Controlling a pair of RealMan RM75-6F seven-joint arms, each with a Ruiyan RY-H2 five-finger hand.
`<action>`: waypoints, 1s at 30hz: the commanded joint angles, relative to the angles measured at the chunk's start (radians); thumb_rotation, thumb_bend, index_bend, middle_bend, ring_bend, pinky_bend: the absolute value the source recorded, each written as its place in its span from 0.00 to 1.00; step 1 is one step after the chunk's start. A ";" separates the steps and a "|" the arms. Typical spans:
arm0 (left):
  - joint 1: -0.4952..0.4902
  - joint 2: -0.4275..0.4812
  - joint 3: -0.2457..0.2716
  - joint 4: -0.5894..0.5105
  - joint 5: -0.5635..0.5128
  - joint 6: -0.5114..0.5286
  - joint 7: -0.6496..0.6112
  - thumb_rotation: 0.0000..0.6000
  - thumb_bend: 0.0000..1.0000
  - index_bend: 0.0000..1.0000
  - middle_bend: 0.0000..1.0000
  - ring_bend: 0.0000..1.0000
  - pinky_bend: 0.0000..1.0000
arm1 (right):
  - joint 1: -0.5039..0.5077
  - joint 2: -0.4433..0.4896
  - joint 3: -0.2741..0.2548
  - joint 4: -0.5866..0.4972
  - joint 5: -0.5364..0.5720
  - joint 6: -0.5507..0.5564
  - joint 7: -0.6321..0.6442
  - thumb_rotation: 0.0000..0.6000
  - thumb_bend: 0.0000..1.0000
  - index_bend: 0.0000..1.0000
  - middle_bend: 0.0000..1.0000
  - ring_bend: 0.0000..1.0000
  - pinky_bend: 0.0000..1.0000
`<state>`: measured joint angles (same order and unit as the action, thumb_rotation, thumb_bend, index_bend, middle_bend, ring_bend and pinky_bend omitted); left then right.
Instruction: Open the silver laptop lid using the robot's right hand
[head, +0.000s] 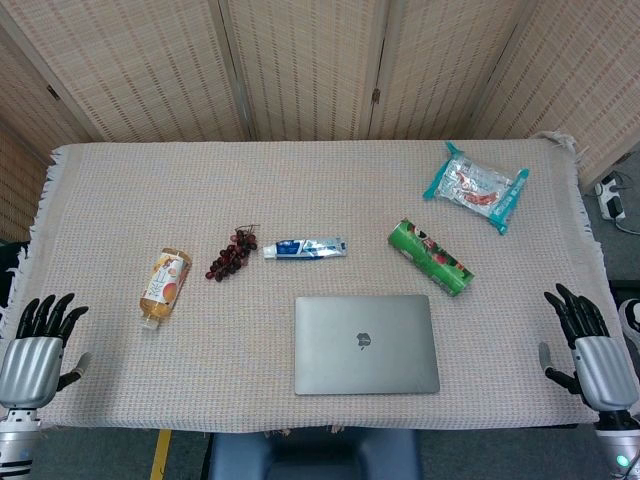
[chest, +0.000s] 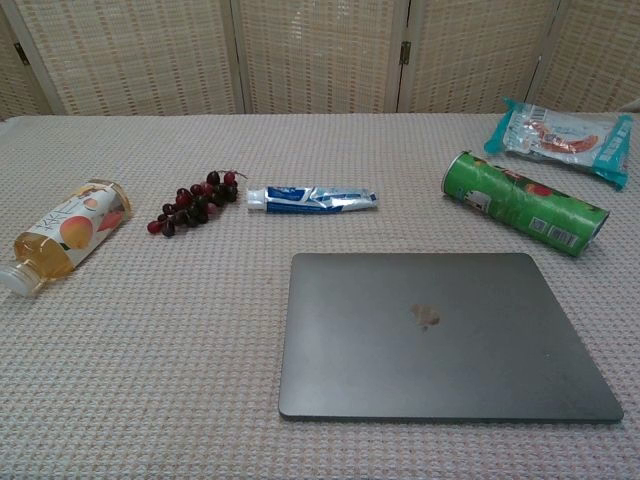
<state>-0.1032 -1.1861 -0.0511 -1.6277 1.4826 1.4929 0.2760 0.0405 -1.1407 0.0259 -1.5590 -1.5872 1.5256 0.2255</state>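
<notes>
Left robot hand: released, fingers apart, hovering above the worktop's left edge; I leave it parked. One juice bottle, lying on its side. One bunch of grapes. One toothpaste tube. One silver laptop, lid closed and flat, near the front edge, just right of centre. One green snack can, lying behind the laptop's right corner. One snack packet, far right corner. Right robot hand: released, holding nothing, well apart from the laptop. I judge the reach not yet begun: I should bring fingertips under the lid's front edge, lift slowly, and keep clear of the can.
</notes>
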 joint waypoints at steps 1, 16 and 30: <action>0.000 -0.004 0.000 0.003 -0.001 -0.001 0.001 1.00 0.34 0.23 0.13 0.05 0.00 | 0.010 -0.001 0.004 -0.002 -0.005 -0.007 -0.002 1.00 0.59 0.00 0.00 0.04 0.00; -0.003 -0.005 0.027 -0.002 0.055 0.002 -0.025 1.00 0.34 0.26 0.13 0.05 0.00 | 0.079 -0.023 -0.033 -0.012 -0.113 -0.073 -0.018 1.00 0.59 0.00 0.00 0.04 0.00; 0.000 0.002 0.048 -0.016 0.112 0.022 -0.039 1.00 0.34 0.27 0.13 0.05 0.00 | 0.323 -0.083 -0.089 -0.096 -0.295 -0.396 -0.173 1.00 0.55 0.00 0.00 0.04 0.00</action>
<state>-0.1038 -1.1843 -0.0041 -1.6429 1.5940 1.5140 0.2373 0.3123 -1.2012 -0.0535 -1.6307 -1.8600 1.1982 0.1102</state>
